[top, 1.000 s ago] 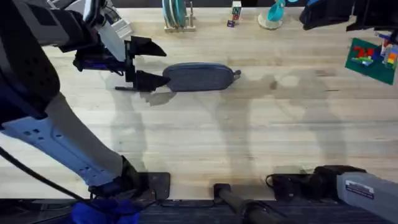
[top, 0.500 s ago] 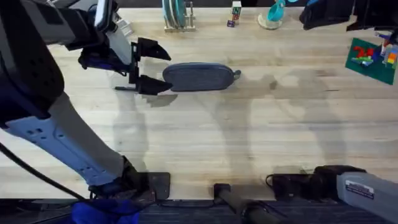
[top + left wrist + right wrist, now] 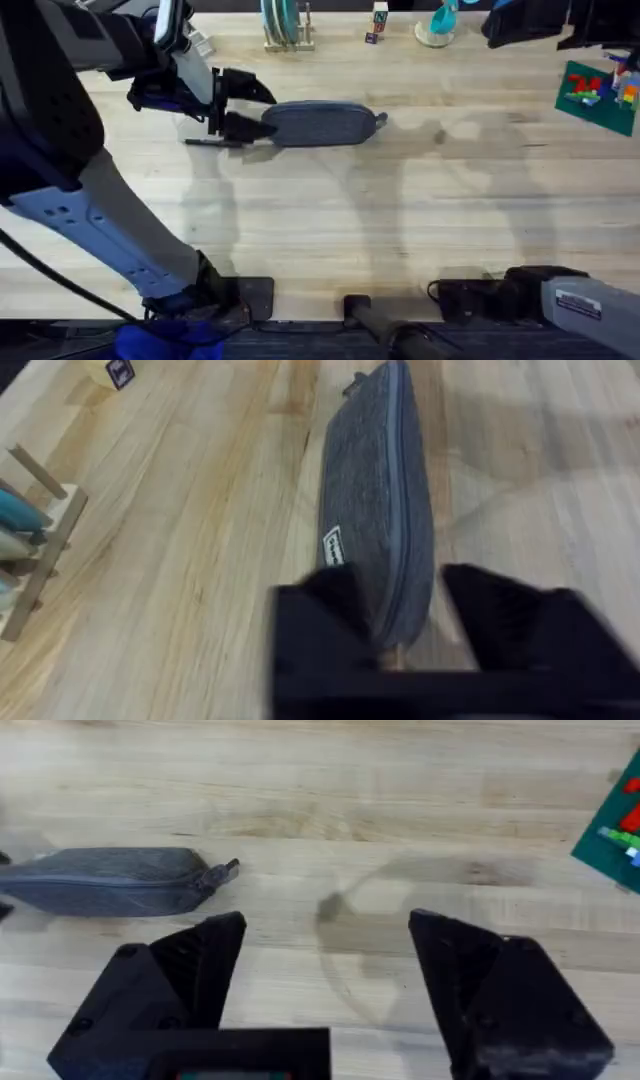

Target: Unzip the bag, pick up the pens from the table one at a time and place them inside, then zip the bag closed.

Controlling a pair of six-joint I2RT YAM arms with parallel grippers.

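From overhead, I am seeing the bag (image 3: pixel 320 123) lying lengthwise on the far half of the table (image 3: pixel 400 230), zipped, with its small pull (image 3: pixel 381 118) sticking out at the end away from my left arm. The left gripper (image 3: pixel 243 107) is sitting at the bag's near end, its two black fingers parted and straddling that end. A black pen (image 3: pixel 210 143) is lying on the wood just beside the lower finger, partly under it. The right arm is holding its gripper high above the table at the upper right. On the left wrist camera, I am looking along the bag (image 3: pixel 378 510), its zipper line running down the middle; the left gripper (image 3: pixel 410 622) is standing with jaws apart, one finger on each side of the bag's end, and whether they are pressing the fabric I cannot tell. On the right wrist camera, the right gripper (image 3: pixel 328 965) is holding its jaws wide apart with nothing between them, and the bag (image 3: pixel 105 881) is lying well away on the table.
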